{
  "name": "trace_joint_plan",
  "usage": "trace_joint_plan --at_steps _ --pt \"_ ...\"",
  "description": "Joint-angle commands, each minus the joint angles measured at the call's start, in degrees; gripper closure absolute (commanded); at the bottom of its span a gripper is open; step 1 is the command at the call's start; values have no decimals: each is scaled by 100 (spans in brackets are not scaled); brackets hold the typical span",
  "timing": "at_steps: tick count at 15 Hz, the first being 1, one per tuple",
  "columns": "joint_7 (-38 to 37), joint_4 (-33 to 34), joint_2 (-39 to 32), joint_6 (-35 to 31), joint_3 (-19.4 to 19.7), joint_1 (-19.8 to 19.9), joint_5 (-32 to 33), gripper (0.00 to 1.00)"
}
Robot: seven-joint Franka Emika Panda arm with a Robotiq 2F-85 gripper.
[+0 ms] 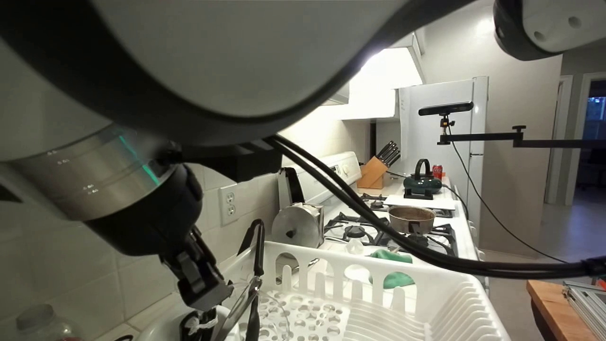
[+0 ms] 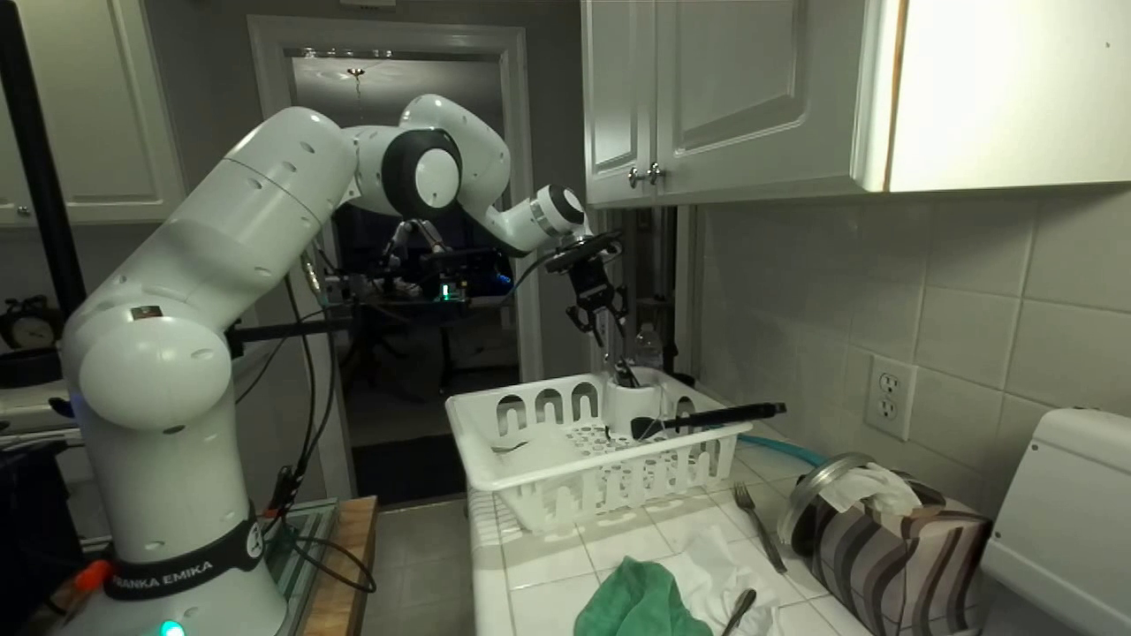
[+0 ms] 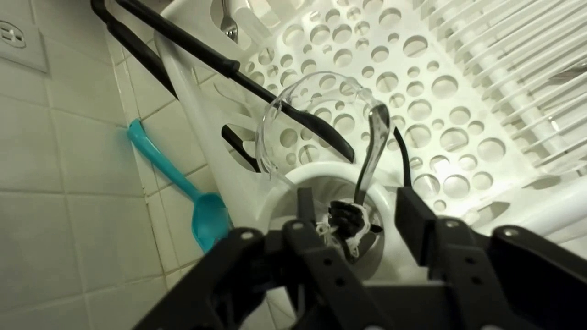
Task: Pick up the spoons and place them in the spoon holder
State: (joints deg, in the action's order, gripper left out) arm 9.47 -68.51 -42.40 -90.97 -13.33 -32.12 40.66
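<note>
A white cup, the spoon holder [image 3: 387, 201], stands in a corner of the white dish rack [image 2: 530, 481]. It also shows in an exterior view [image 2: 629, 408]. A black bundle tied with white string [image 3: 346, 220] and a metal handle [image 3: 377, 133] stand in it. A black long-handled utensil [image 3: 211, 59] lies across the rack wall, its handle outside and dark end beside the cup; it shows in both exterior views [image 1: 259, 251] [image 2: 724, 415]. Whether it is a spoon is unclear. My gripper [image 3: 354, 201] is open and empty above the cup [image 2: 610, 334].
A teal spoon [image 3: 172, 181] lies between rack and tiled wall. A clear curved strip [image 3: 270, 119] is beside the cup. A fork [image 2: 760, 528], green cloth [image 2: 641, 605] and tissue box [image 2: 892, 556] lie on the counter. The cabinet [image 2: 733, 97] hangs above.
</note>
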Motion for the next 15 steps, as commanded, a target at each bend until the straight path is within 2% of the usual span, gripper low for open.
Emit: trace_joint_plan --at_steps 1,4,12,13,15 --pt "-90 -139 114 200 -53 51 -185 19" --pt "-760 -585 394 -257 -124 209 -326 0" --pt "-3405 -2737 1979 -1386 -294 609 -1101 0" --pt "-3683 -2999 2195 -1524 -121 478 -1339 0" --pt "-4316 -3550 2532 -1787 -131 466 -1652 0"
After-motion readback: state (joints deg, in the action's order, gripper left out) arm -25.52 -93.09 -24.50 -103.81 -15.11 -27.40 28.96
